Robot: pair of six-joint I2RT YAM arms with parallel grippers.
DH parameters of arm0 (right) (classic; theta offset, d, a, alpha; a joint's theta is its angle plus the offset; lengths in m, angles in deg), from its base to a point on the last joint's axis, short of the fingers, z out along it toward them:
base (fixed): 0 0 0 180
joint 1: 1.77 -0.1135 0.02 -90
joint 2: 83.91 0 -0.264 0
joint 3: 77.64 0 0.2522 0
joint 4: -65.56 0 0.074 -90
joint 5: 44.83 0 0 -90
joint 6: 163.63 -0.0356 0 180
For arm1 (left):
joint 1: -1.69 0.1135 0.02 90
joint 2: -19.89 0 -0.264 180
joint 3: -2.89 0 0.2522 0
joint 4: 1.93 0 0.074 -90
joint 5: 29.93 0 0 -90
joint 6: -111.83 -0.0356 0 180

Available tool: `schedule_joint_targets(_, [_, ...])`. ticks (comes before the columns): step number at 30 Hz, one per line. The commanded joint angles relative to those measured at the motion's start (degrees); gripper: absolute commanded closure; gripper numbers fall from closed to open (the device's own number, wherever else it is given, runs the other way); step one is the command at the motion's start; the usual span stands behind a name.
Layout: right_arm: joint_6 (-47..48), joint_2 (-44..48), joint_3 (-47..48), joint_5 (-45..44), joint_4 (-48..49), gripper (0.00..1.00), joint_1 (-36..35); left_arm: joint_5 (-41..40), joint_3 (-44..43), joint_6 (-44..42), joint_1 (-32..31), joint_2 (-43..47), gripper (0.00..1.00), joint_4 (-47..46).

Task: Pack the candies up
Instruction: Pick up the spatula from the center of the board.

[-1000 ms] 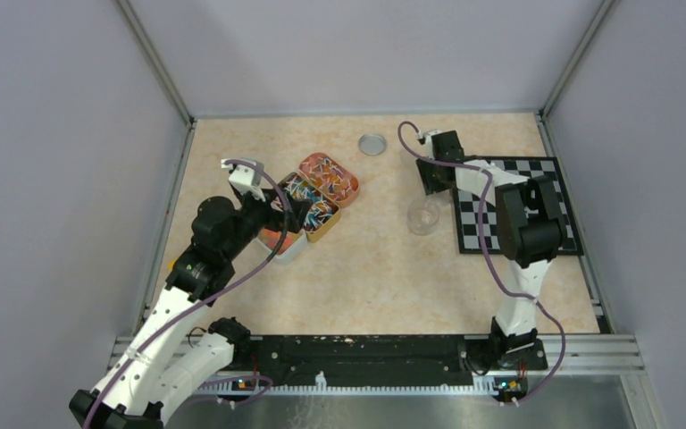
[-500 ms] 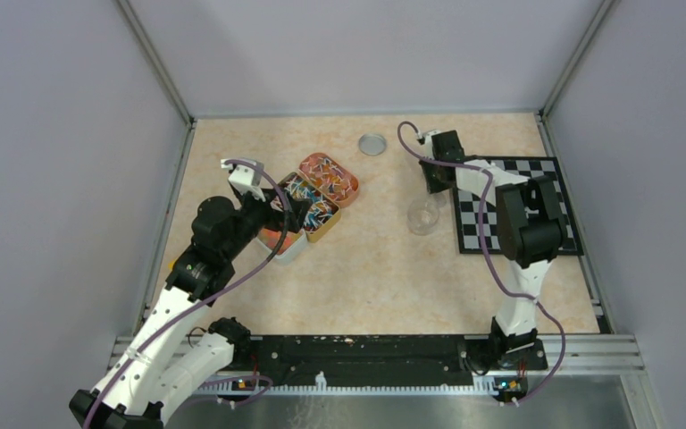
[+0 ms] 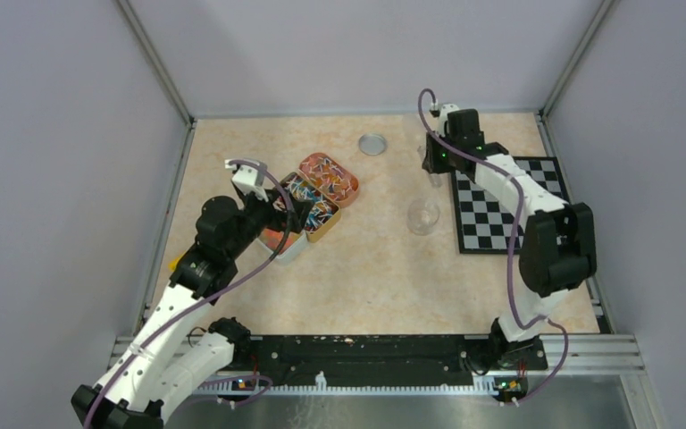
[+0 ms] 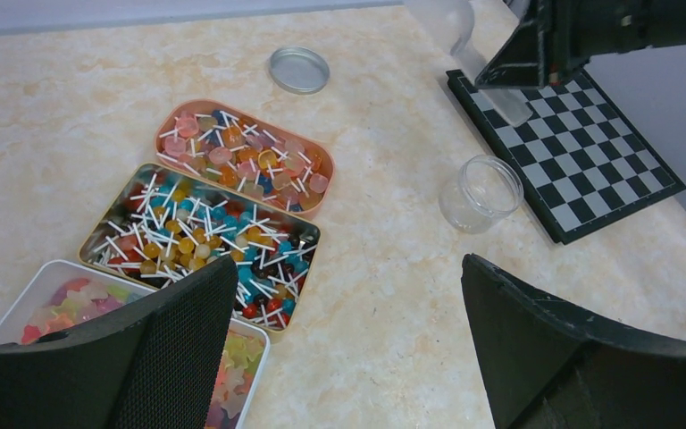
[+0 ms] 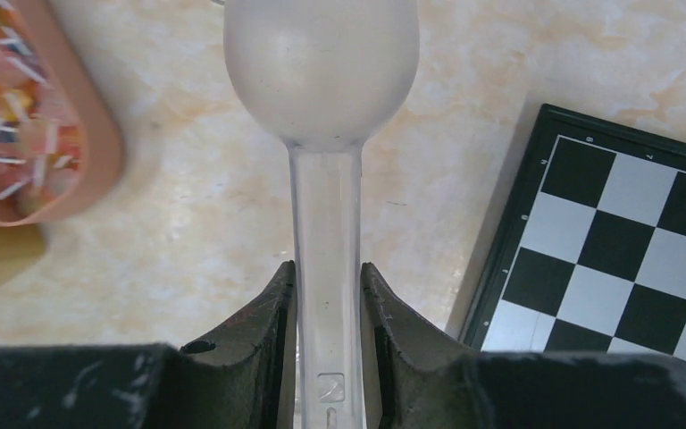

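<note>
**Partly covered candies [image 4: 71, 302], and a spoon [image 5: 322, 71] sitting clamped in the right pincer [image 5: 326, 277]**

From above, the candies are showing only as an orange-pink patch in a white tray [image 3: 281, 248], the nearest of three containers on the left half of the marbled beige worktop [image 3: 366, 277]. The left arm is reaching over the tray and covering most of it. The left pincer [image 3: 296, 213] is hanging by the gold tin [image 3: 323, 216], too dark here to read. A clear jar [image 3: 424, 216] is standing open just beside the checkered mat [image 3: 509, 210]. A round lid [image 3: 372, 144] is lying well apart, towards the back. Grey walls are closing in three sides.

From the left wrist, the left fingers are standing wide apart with nothing between them. One finger and the frame edge are cutting off much of the tray, so its long axis is not showing. The candies are lying as a loose heap, pointing no way. The tray is sitting just beside the gold tin.

From the right wrist, both fingers are pressing the spoon's handle. Its long axis is running straight away from the wrist, bowl foremost. It is lying between the pink tin [image 5: 27, 125], cut off at the left, and the mat's corner. The frosted bowl is hiding whatever may be inside.
</note>
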Motion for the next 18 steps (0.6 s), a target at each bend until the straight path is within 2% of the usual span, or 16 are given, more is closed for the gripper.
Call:
schedule_joint_targets(1, [-7.8, 9.2, -1.7, 11.2, 0.3, 1.00, 0.3, -0.1, 0.9, -0.2, 0.0, -0.5, 0.01, -3.9])
schedule_joint_targets(3, [-12.0, 12.5, -4.1, 16.9, 1.3, 1.00, 0.3, -0.6, 1.0, 0.2, -0.1, -1.0, 0.01, -3.9])
schedule_joint_targets(5, [-19.0, 16.4, -9.8, 25.0, 7.0, 1.00, 0.3, 0.0, 0.9, 1.8, -0.1, -1.8, 0.01, -4.2])
schedule_joint_targets(7, [-28.0, 20.0, -16.1, 33.3, 16.0, 1.00, 0.3, 2.4, 0.6, 4.0, -0.1, -2.4, 0.01, -4.4])
schedule_joint_targets(9, [-38.6, 22.7, -22.6, 38.2, 27.7, 1.00, 0.3, 4.9, 0.3, 7.0, -0.1, -2.7, 0.01, -5.0])
schedule_joint_targets(12, [-51.1, 23.6, -28.6, 45.1, 39.5, 1.00, -0.1, 8.6, 0.6, 12.9, -0.1, -2.7, 0.02, -7.8])
schedule_joint_targets(15, [-57.6, 23.5, -31.6, 48.7, 46.7, 1.00, -2.5, 11.1, 1.1, 20.6, 0.0, -3.4, 0.07, -11.2])
schedule_joint_targets(18, [-59.9, 23.5, -33.1, 50.6, 52.1, 1.00, -7.3, 13.4, 0.6, 29.1, -0.1, -5.7, 0.15, -13.5])
